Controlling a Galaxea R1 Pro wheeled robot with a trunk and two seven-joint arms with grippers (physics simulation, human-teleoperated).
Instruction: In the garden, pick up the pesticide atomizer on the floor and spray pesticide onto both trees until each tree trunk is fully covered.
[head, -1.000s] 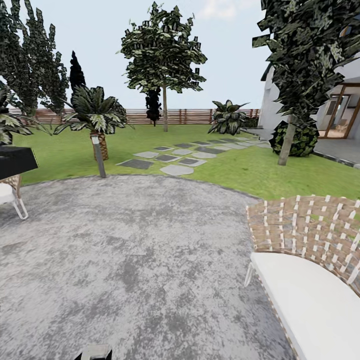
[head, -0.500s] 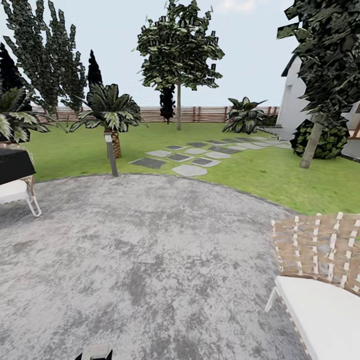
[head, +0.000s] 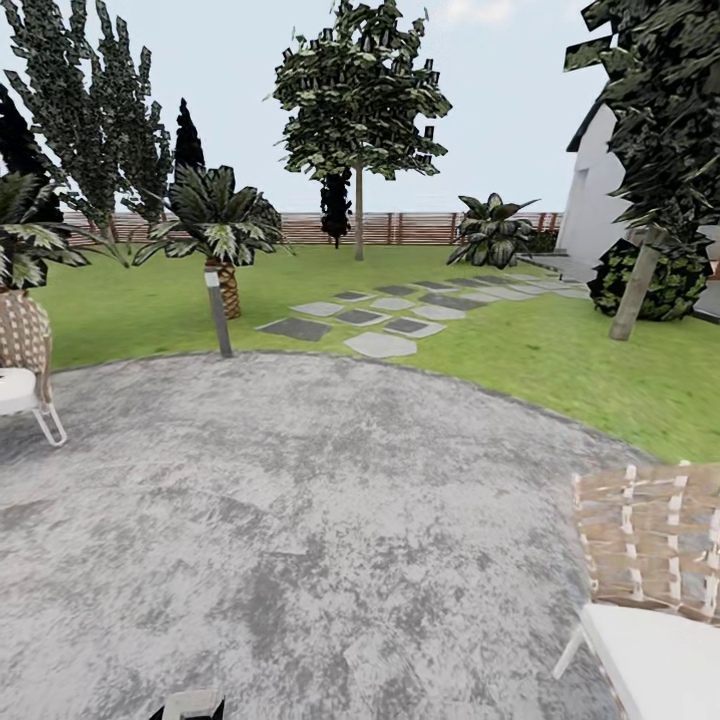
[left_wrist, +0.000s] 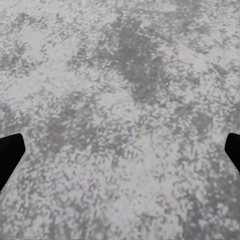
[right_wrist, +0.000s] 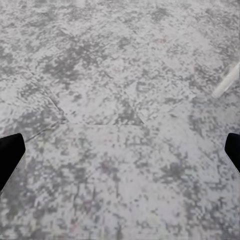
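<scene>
Both grippers hang spread wide and empty over grey paving, with the trees well ahead across the lawn.

The left gripper (left_wrist: 120, 150) and right gripper (right_wrist: 120, 150) show just dark fingertips (left_wrist: 10, 152) at the frame edges, nothing between them but mottled paving (head: 300, 520). One tree (head: 358, 110) stands upright near the slatted fence (head: 400, 228), its thin trunk vertical; a second trunk (head: 637, 285) leans slightly on the right, its crown cut off. Two woven chairs (head: 650, 560) are cropped at the edges. Stepping stones (head: 380, 315) cross the lawn (head: 520, 350).
</scene>
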